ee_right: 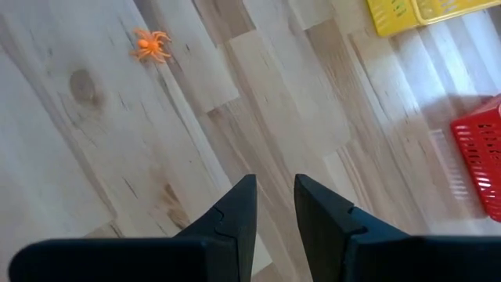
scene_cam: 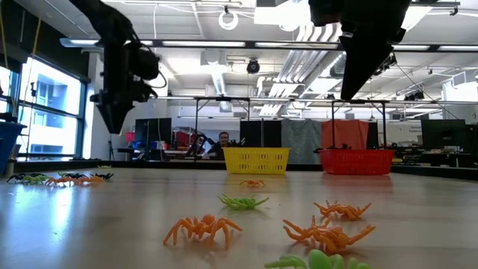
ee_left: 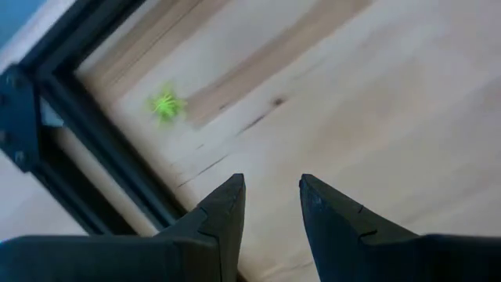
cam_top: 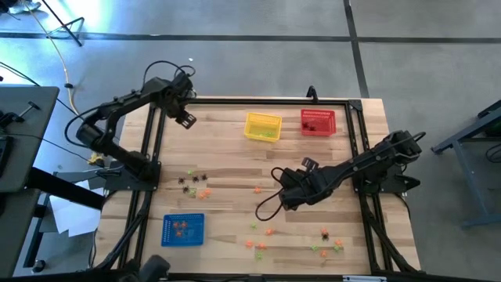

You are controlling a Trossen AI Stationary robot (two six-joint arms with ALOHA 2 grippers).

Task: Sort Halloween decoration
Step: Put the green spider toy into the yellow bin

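Observation:
The Halloween decoration is many tiny toy spiders, orange, light green and black, lying loose on the wooden table: one cluster at the left [cam_top: 192,183], one at the near right [cam_top: 325,239], and a few mid-table [cam_top: 257,189]. My left gripper [cam_top: 188,120] hangs above the far left corner, slightly open and empty [ee_left: 272,188]; a green spider [ee_left: 165,104] lies ahead of it by the frame rail. My right gripper [cam_top: 279,178] hangs over the middle of the table, slightly open and empty [ee_right: 274,188]; an orange spider [ee_right: 150,45] lies ahead of it.
A yellow mesh basket [cam_top: 262,127] and a red one [cam_top: 318,122] stand at the far edge, and a blue one [cam_top: 183,229] at the near left holds some spiders. A black frame rail [ee_left: 94,149] borders the table. A person [scene_cam: 222,142] sits in the room beyond.

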